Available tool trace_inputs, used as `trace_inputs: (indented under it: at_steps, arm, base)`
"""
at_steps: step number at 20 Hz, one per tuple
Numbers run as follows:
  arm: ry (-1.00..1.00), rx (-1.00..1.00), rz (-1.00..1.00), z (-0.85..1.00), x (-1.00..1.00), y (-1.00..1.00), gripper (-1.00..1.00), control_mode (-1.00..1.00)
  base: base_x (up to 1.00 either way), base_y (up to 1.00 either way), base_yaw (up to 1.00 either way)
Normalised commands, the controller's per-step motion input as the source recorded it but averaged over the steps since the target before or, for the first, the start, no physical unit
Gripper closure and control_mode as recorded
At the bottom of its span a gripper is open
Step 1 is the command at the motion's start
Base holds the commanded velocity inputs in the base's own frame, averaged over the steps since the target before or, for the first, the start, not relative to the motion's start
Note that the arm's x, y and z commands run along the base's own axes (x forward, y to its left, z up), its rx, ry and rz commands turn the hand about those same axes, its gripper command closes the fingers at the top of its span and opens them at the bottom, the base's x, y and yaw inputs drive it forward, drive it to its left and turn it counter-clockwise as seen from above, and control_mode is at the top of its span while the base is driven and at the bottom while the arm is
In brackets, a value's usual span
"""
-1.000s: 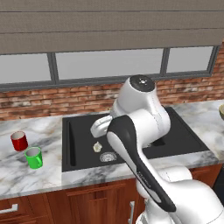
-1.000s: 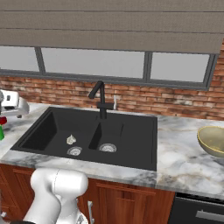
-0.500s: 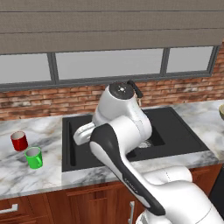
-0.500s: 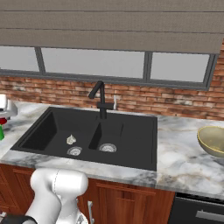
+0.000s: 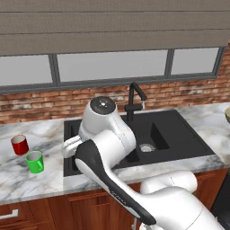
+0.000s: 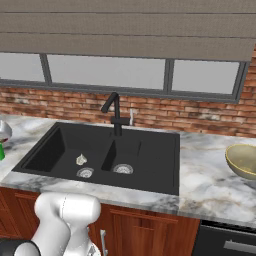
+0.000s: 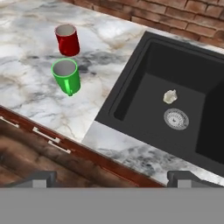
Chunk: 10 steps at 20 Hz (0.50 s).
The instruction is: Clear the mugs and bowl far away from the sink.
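Observation:
The red mug [image 7: 68,39] and the green mug [image 7: 66,76] stand upright and close together on the marble counter [image 7: 39,100], left of the sink [image 7: 175,94]. In the left base view the red mug [image 5: 19,144] and green mug [image 5: 34,161] sit left of the sink [image 5: 175,134]. My gripper [image 7: 111,179] hangs open over the counter's front edge by the sink's left basin, with nothing between its fingertips [image 7: 43,178]. Both mugs lie ahead of it, untouched. The olive-tan bowl [image 6: 243,161] rests on the counter far right of the sink [image 6: 65,150].
A black faucet [image 5: 134,96] rises behind the sink. A small pale crumpled object [image 7: 169,96] lies in the left basin beside the steel drain [image 7: 176,119]. Brick wall and window run behind. Wooden cabinet fronts [image 7: 30,144] sit below the counter edge.
The arm has swung left from above the sink towards the counter with the mugs. The gripper has stayed open. Mugs and bowl have not moved.

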Motion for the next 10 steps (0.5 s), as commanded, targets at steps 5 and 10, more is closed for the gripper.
trace_inputs:
  at_steps: [5, 10]
  arm:
    - [0.03, 0.0, 0.0, -0.23, 0.02, 0.24, -1.0, -1.0]
    - [0.01, 0.01, 0.03, -0.18, 0.0, 0.17, -1.0, -1.0]
  base:
    - [0.0, 0.0, 0.0]
    - [0.0, 0.0, 0.0]
